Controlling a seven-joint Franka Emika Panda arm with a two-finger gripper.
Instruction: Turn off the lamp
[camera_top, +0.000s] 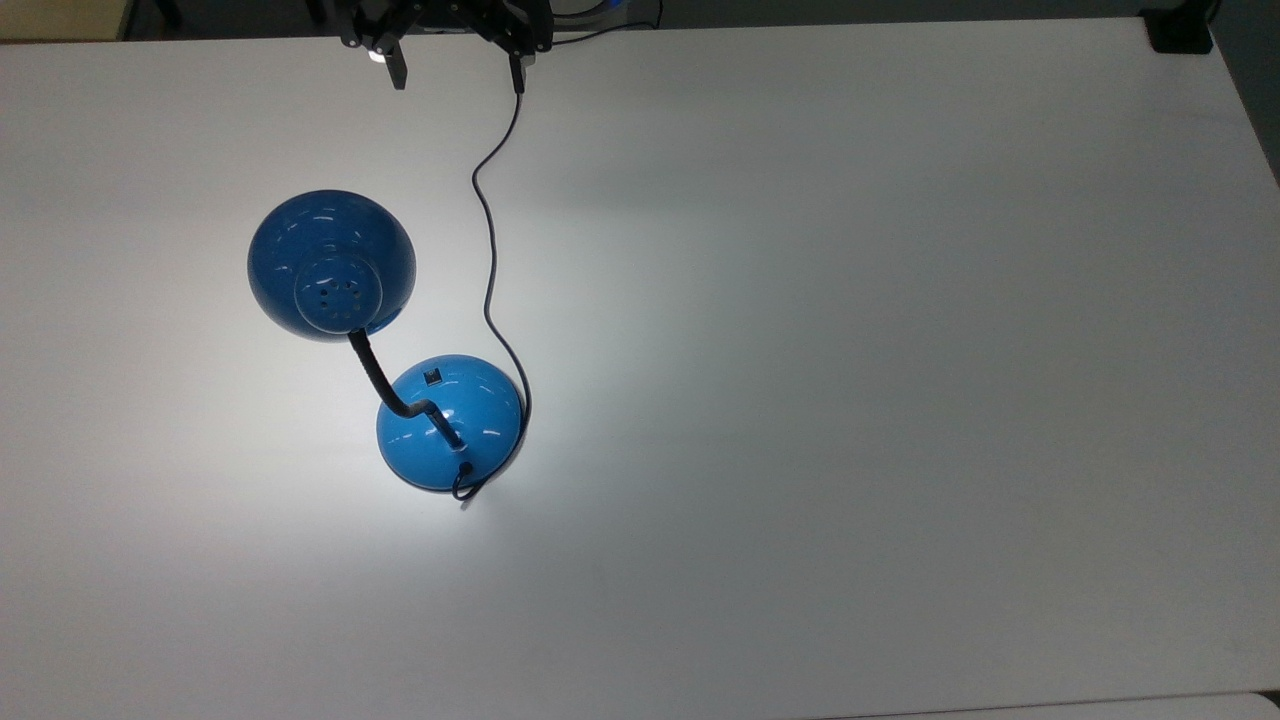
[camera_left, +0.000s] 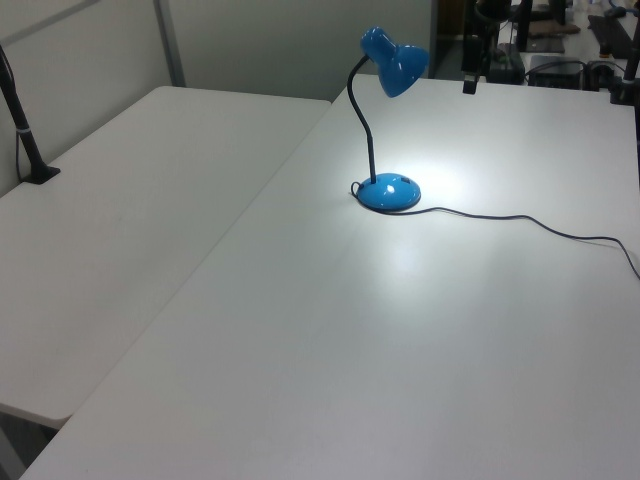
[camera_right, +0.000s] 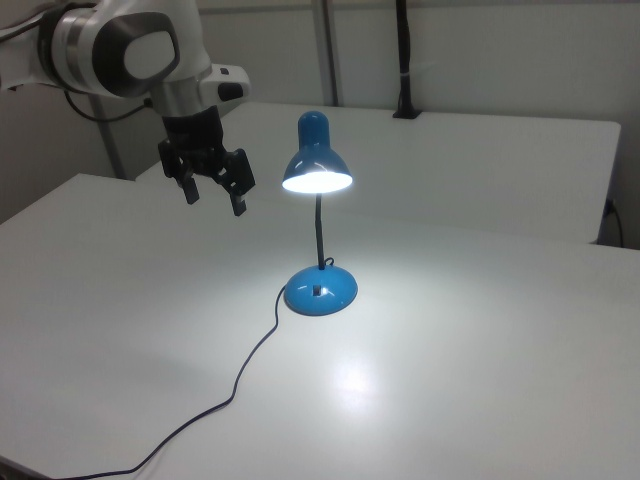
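The lamp (camera_right: 318, 235) stands on the table (camera_right: 480, 340) — end effector (camera_right: 214, 195) at the right view's left.

You are looking at 2 white tables (camera_left: 330, 330) pushed together, with a thin seam between them in the left view. A bright patch of light (camera_right: 355, 380) lies on the nearer tabletop. Behind the second table (camera_right: 480, 165) you see a pale wall (camera_right: 480, 55) with a vertical metal post (camera_right: 327, 50). A black pole (camera_right: 404, 55) stands clamped at the far edge of this table.
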